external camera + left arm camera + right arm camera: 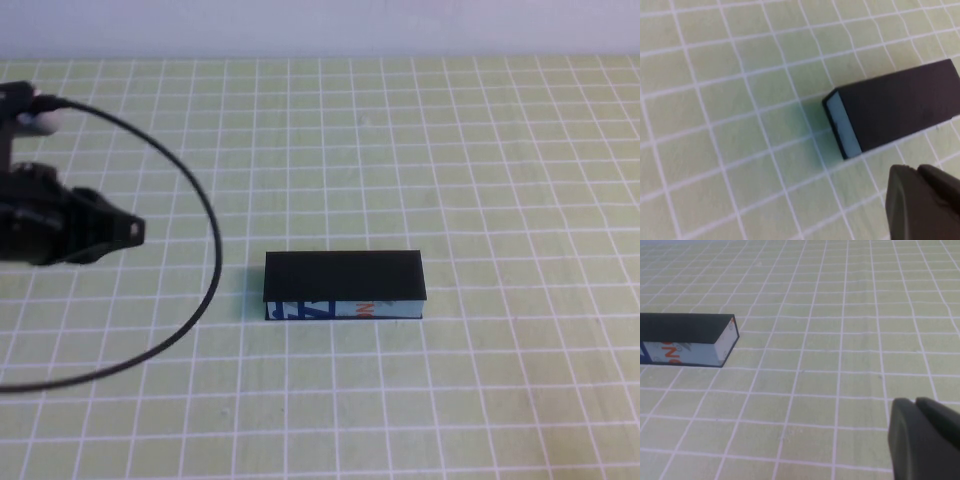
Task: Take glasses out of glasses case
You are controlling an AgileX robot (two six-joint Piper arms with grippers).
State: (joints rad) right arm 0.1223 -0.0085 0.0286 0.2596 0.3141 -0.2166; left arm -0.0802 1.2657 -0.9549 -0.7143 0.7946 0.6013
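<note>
The glasses case (345, 276) lies shut in the middle of the table, black lid on top, its pale front with blue lettering and an orange-red mark facing me. The glasses are hidden. My left gripper (130, 230) hovers to the left of the case, well apart from it, fingers together and empty. In the left wrist view the case's end (842, 127) lies ahead of the left gripper (916, 171). My right gripper (914, 402) is out of the high view; it is shut and empty, with the case (682, 330) far off.
A green mat with a white grid (500, 180) covers the table. A black cable (215, 250) loops from the left arm across the mat, left of the case. A white wall runs along the far edge.
</note>
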